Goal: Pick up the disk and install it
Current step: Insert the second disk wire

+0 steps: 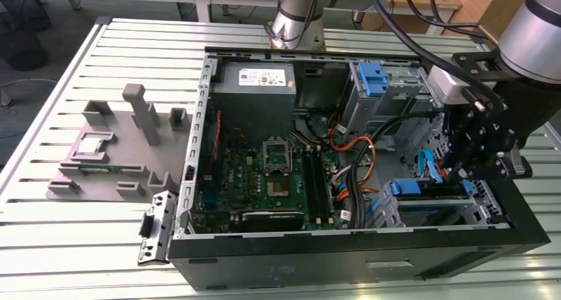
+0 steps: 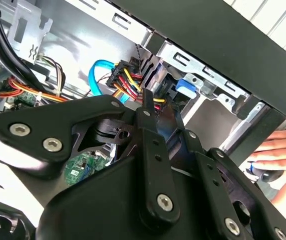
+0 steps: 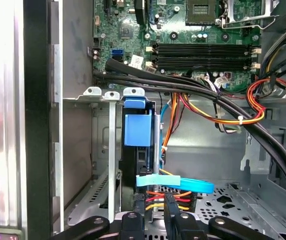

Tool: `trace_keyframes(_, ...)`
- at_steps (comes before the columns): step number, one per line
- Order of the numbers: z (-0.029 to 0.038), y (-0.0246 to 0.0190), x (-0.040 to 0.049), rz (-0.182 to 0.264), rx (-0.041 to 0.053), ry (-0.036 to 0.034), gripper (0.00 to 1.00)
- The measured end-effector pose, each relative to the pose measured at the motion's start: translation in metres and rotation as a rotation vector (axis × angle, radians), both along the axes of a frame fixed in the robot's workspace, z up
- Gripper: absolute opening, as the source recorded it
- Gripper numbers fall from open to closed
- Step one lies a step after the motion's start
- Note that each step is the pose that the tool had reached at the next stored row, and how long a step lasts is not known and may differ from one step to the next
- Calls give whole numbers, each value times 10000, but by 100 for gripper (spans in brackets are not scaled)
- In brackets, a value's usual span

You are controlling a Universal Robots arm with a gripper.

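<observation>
**Exterior view.** An open computer case (image 1: 351, 257) lies on the slatted table (image 1: 52, 247). The end effector (image 1: 473, 172) hangs inside the case at the exterior view's right, just above the drive cage. The disk (image 1: 422, 190) sits in that cage in its blue carrier, just beside the end effector. Contact cannot be confirmed.

**Second wrist view.** The linkage of the end effector (image 2: 155, 112) covers most of the cage. The disk's blue tab (image 2: 185, 87) shows beyond it, next to bundled cables (image 2: 127, 80). A person's hand (image 2: 278, 150) rests outside the case wall. The end effector is partly open.

**First wrist view.** The disk (image 3: 137, 130) stands edge-on between the cage rails, with a blue cable (image 3: 175, 182) crossing near its end.

**Judgement.** Seating appears at or near completion. Good practice is to press squarely along the rails and keep clear of the cables. The rear connector and the latch engagement are hidden.
</observation>
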State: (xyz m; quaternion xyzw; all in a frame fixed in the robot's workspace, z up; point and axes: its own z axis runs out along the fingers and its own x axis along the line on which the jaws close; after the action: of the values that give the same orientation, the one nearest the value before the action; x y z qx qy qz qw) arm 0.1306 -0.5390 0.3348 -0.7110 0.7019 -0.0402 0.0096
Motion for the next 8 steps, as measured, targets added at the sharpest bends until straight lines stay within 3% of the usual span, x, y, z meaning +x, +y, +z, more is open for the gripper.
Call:
trace_keyframes(4, -13, -3, 0, 1, 127, 0, 30)
trace_keyframes(8, -22, -4, 0, 0, 146, 0, 30)
